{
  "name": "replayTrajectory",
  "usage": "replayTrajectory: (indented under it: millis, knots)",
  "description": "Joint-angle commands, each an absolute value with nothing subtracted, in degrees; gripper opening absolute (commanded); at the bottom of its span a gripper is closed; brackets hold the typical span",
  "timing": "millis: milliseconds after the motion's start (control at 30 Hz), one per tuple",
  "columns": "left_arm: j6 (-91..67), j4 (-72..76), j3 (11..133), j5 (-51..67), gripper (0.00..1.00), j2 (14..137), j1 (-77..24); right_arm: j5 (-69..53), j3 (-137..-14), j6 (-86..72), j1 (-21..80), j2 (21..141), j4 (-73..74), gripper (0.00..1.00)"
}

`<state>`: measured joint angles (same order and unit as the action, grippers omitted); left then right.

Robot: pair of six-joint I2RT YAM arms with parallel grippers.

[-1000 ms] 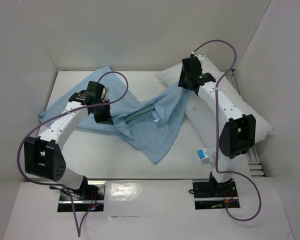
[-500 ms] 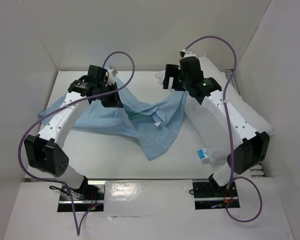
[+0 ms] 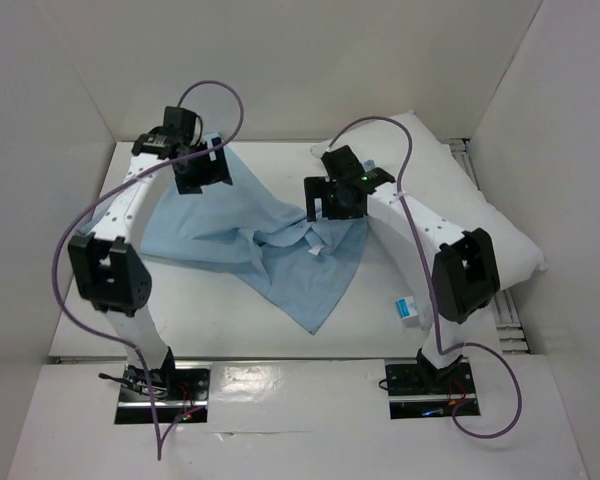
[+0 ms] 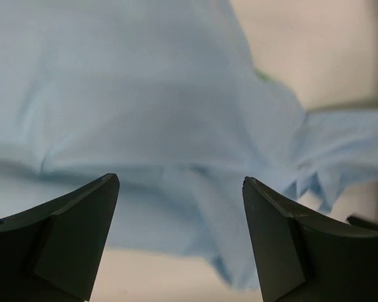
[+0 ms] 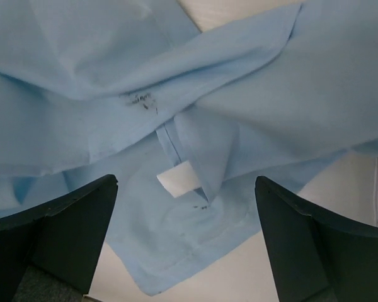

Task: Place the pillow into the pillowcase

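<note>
The pale blue pillowcase [image 3: 250,235] lies crumpled across the middle of the table, one corner pointing toward the near edge. It fills the left wrist view [image 4: 145,107] and the right wrist view [image 5: 195,119], where a small white tag [image 5: 179,178] shows on it. The white pillow [image 3: 480,225] lies along the right side, partly under the right arm, with its blue-and-white label [image 3: 408,308] at the near edge. My left gripper [image 3: 202,176] hangs open above the cloth's far left part, holding nothing. My right gripper [image 3: 328,203] is open over the cloth's right part, nothing between its fingers.
White walls enclose the table on the left, back and right. A metal rail [image 3: 508,325] runs along the right side by the pillow. Purple cables loop above both arms.
Both grippers have opened; the left one let go of the pillowcase and moved toward the back. The right gripper came off the pillow and moved left over the cloth, which now lies flatter.
</note>
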<state>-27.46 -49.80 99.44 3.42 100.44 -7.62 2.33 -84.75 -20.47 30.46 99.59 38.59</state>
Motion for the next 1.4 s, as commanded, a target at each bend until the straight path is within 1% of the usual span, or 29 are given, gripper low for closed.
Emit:
replayTrajectory:
  millis: [0, 33, 67, 133, 267, 367, 433, 500, 533, 567, 600, 633, 667, 700, 733, 767, 800, 900, 1033, 1167, 1233, 1300, 1367]
  knots:
    - [-30.76, -47.35, 108.77, 1.5, 0.93, 113.17, -9.48, 4.83, -91.4, -20.3, 30.5, 104.4, 41.21, 0.98]
    - [-30.76, -48.76, 116.29, 0.89, 0.94, 116.94, -9.49, 4.83, -91.93, -21.0, 30.5, 105.46, 41.83, 0.99]
    - [-31.54, -49.91, 119.67, 0.36, 0.97, 123.42, -10.28, 4.83, -91.93, -21.01, 30.5, 106.25, 42.36, 0.99]
    - [-32.17, -50.89, 126.35, 0.35, 1.0, 127.95, -10.81, 4.83, -91.06, -21.61, 29.97, 106.79, 41.75, 0.99]
    - [-32.78, -45.72, 125.86, 2.55, 1.0, 131.92, -10.81, 3.78, -87.37, -22.32, 29.44, 106.79, 40.34, 0.99]
    - [-32.78, -45.0, 125.86, 3.25, 1.0, 134.9, -10.81, 3.78, -85.09, -22.85, 29.44, 107.4, 38.95, 0.99]
    - [-32.78, -44.3, 125.86, 3.96, 1.0, 136.75, -10.81, 4.39, -83.5, -23.38, 29.44, 108.01, 37.8, 0.94]
    - [-32.78, -43.43, 125.86, 6.58, 0.87, 136.76, -10.81, 4.39, -81.57, -23.91, 29.44, 108.54, 36.4, 0.89]
    - [-32.78, -41.59, 125.34, 7.55, 0.77, 136.76, -10.81, 4.39, -80.95, -23.91, 29.44, 109.07, 36.39, 0.87]
    - [-32.78, -40.79, 125.33, 8.78, 0.44, 136.76, -10.81, 4.39, -80.95, -23.91, 29.44, 109.07, 35.6, 0.8]
    - [-32.78, -40.17, 125.33, 9.31, 0.26, 136.76, -10.81, 4.39, -80.08, -23.91, 29.44, 109.77, 34.9, 0.77]
    - [-32.78, -39.12, 126.12, 10.71, 0.12, 136.76, -10.81, 4.39, -79.55, -23.91, 29.44, 109.78, 34.89, 0.65]
    - [-33.57, -39.11, 127.17, 11.42, 0.0, 136.76, -10.81, 4.92, -79.54, -23.91, 29.44, 109.78, 34.37, 0.49]
    - [-34.1, -38.59, 127.18, 12.03, 0.0, 136.76, -9.51, 4.92, -79.54, -23.91, 29.44, 109.78, 34.37, 0.31]
    - [-34.1, -37.8, 127.18, 13.0, 0.0, 135.89, -8.97, 4.92, -79.54, -23.21, 29.44, 109.78, 34.37, 0.18]
    - [-35.23, -35.79, 126.22, 13.53, 0.0, 134.92, -8.36, 4.92, -79.54, -22.59, 29.44, 108.73, 34.89, 0.08]
    - [-35.24, -35.25, 126.21, 13.54, 0.0, 134.04, -7.04, 4.92, -80.24, -22.07, 29.44, 107.24, 36.2, 0.0]
    - [-34.72, -35.24, 126.21, 12.57, 0.0, 129.65, -5.28, 4.39, -80.24, -19.79, 30.67, 103.72, 39.36, 0.0]
    - [-33.67, -35.24, 124.54, 11.78, 0.0, 122.18, -2.73, 4.23, -79.72, -18.28, 31.82, 94.86, 47.17, 0.0]
    - [-32.26, -35.24, 123.84, 11.16, 0.0, 117.6, -2.72, 2.81, -79.72, -17.75, 32.87, 89.74, 53.52, 0.0]
    - [-32.26, -35.24, 123.31, 11.16, 0.0, 118.12, -2.72, 2.29, -80.33, -17.75, 33.49, 89.13, 54.14, 0.0]
    - [-32.86, -34.63, 125.32, 11.86, 0.0, 120.66, -3.25, 2.28, -80.33, -17.75, 33.49, 89.9, 52.83, 0.0]
    - [-33.92, -34.63, 129.01, 11.87, 0.0, 125.74, -3.25, 6.04, -82.25, -18.28, 33.49, 93.32, 48.99, 0.0]
